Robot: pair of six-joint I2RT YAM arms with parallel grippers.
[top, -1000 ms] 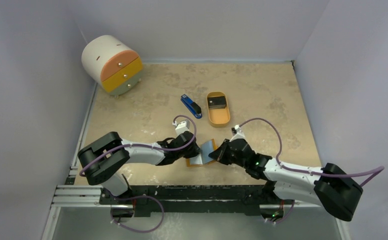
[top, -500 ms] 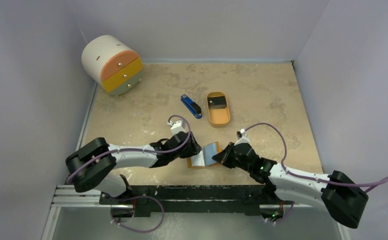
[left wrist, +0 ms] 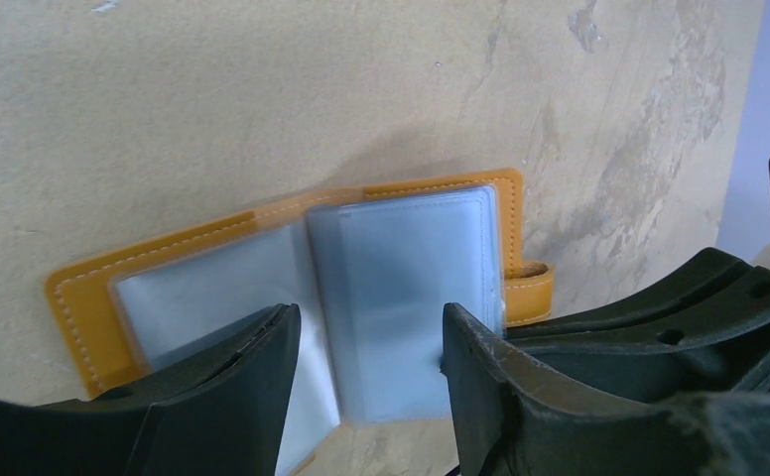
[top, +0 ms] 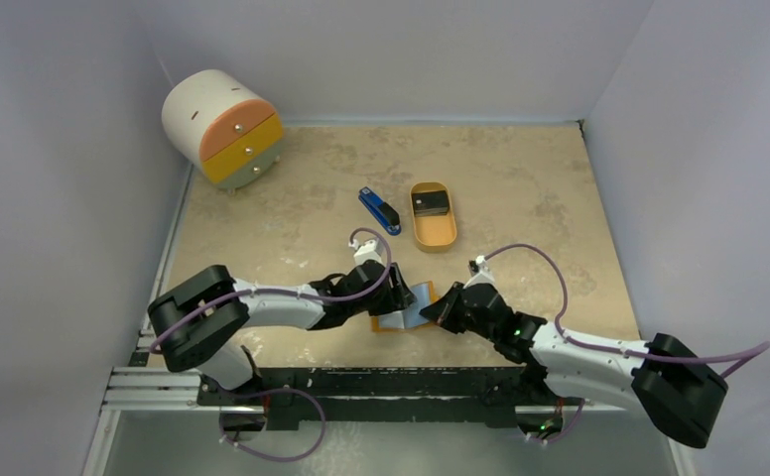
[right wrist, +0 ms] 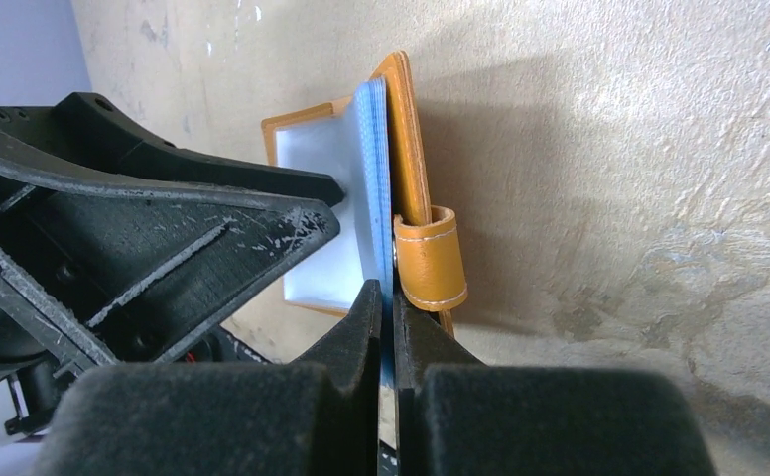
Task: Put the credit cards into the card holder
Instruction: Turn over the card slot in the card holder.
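Observation:
The orange card holder (top: 385, 324) lies open on the table between my two grippers, its clear blue sleeves (left wrist: 401, 268) facing up. My left gripper (left wrist: 369, 332) is open just over those sleeves, a finger on each side and nothing held. From the right, my right gripper (right wrist: 388, 297) is shut on the edge of the sleeve stack, next to the orange snap strap (right wrist: 429, 260). The dark credit cards (top: 431, 204) lie in the oval orange tray (top: 435, 236) further back. In the top view the left gripper (top: 397, 294) and right gripper (top: 439, 309) nearly touch.
A blue-and-black stapler (top: 379, 210) lies left of the tray. A round white drawer unit (top: 222, 127) with orange and yellow fronts sits at the back left corner. Grey walls enclose the table on three sides.
My left gripper has opened from shut and now sits over the sleeves. The right gripper stays shut on the sleeve edge and has shifted slightly right.

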